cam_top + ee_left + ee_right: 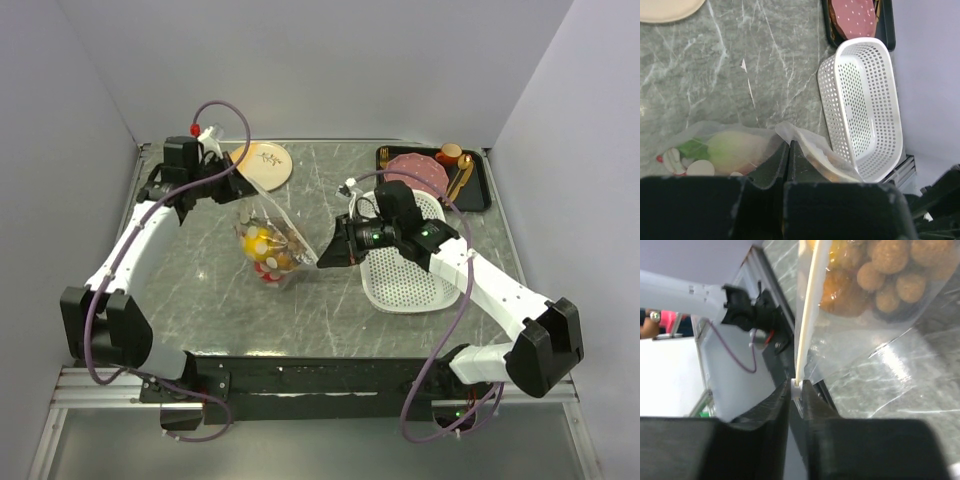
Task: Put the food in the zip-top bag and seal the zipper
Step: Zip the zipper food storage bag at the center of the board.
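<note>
Glossy clear plastic zip-top bag (880, 340)

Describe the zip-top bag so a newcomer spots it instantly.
On the grey marbled table, look left of the white perforated basket. The zip-top bag is held up between the left pincer and right pincer. Only it is clear plastic with toy food showing inside.

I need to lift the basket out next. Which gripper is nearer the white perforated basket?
Right. The right gripper pinches the zipper just left of the white basket; the left gripper holds the bag farther left, with the bag lying between them.
</note>
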Controlling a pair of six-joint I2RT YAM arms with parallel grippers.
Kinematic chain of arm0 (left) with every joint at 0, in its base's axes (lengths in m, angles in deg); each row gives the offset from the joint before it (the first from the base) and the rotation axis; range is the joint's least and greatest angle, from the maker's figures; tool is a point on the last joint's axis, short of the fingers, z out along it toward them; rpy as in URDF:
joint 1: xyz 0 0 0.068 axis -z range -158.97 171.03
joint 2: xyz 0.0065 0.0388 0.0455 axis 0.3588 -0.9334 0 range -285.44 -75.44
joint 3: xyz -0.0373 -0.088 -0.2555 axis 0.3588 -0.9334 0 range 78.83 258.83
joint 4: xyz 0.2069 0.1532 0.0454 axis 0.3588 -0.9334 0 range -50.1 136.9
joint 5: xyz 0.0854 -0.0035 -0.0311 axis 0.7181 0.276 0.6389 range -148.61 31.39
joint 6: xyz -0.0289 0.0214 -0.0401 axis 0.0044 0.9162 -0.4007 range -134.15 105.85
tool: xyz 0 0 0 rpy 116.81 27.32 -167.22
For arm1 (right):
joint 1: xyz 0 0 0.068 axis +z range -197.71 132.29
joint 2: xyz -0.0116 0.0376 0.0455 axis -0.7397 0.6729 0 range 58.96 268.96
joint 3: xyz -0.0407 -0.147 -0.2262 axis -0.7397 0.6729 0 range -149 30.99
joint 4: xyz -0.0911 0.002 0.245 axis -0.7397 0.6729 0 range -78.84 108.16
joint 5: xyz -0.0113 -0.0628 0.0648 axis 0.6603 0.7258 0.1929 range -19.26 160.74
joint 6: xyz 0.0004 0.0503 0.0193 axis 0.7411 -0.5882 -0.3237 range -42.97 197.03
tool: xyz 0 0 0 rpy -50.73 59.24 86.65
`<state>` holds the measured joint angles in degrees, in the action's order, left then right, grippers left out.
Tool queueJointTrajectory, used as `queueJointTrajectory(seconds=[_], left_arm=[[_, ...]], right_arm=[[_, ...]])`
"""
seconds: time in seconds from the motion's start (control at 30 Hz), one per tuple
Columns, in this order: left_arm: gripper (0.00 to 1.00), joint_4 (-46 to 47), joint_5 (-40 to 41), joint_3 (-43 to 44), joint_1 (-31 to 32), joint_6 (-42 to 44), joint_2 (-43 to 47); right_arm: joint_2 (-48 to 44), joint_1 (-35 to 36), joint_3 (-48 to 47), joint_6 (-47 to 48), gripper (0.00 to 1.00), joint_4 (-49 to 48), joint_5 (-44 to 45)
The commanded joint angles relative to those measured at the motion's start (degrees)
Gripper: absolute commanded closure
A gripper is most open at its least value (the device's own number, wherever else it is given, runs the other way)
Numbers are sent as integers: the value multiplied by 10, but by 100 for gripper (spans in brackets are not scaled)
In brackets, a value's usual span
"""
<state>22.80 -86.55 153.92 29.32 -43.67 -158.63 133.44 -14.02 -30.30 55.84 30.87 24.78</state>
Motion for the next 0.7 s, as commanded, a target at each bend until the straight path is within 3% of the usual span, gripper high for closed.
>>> queueJointTrajectory(seconds=[0.0, 0.1, 0.3, 0.67], left_arm=[[99, -86, -22, 47, -8, 64, 55], [99, -120, -21, 29, -5, 83, 60], [99, -96, -41, -4, 22, 82, 18], [99, -89, 32, 30, 153, 66, -54]], right_arm=[[-24, 11, 7, 8, 70, 30, -35], [-14, 12, -2, 10, 70, 28, -21], [21, 11, -39, 20, 69, 58, 42], [-51, -26, -18, -54, 66, 58, 351]])
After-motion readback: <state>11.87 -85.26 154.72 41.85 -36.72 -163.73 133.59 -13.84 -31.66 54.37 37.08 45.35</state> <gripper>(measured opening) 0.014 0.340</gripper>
